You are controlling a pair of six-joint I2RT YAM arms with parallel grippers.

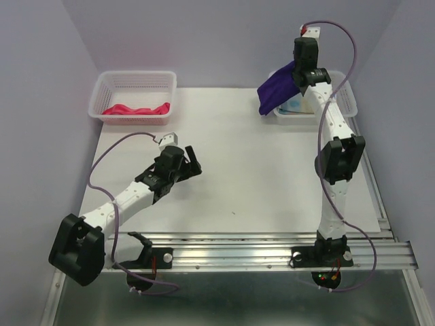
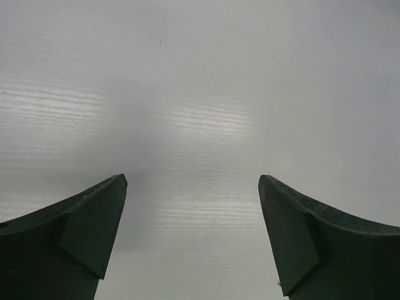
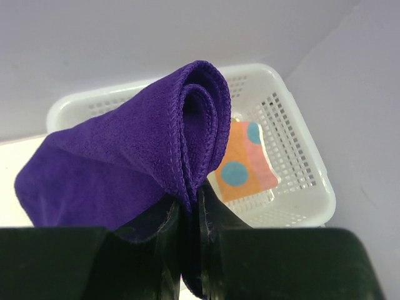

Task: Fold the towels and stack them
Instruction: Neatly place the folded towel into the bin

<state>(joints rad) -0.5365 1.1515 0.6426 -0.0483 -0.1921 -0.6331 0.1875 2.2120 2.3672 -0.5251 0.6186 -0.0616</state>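
There, the right end effector (image 3: 190, 211) pinches the purple towel (image 3: 119, 162), hanging bunched above the right basket (image 3: 306, 169); the left end effector (image 2: 192, 206) is spread wide, empty. Best swing it over the counter (image 1: 258, 176) and lower slowly so it flattens.

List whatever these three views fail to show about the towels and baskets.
1. Top external: the purple towel and the right arm cover most of the right basket, so its contents are unreadable.
2. Right wrist: the purple towel hides part of the spotted towel, and the right tool covers the purple towel's lower edge.
3. Top external: the pink-red towel in the left basket is too small to judge folds or count.
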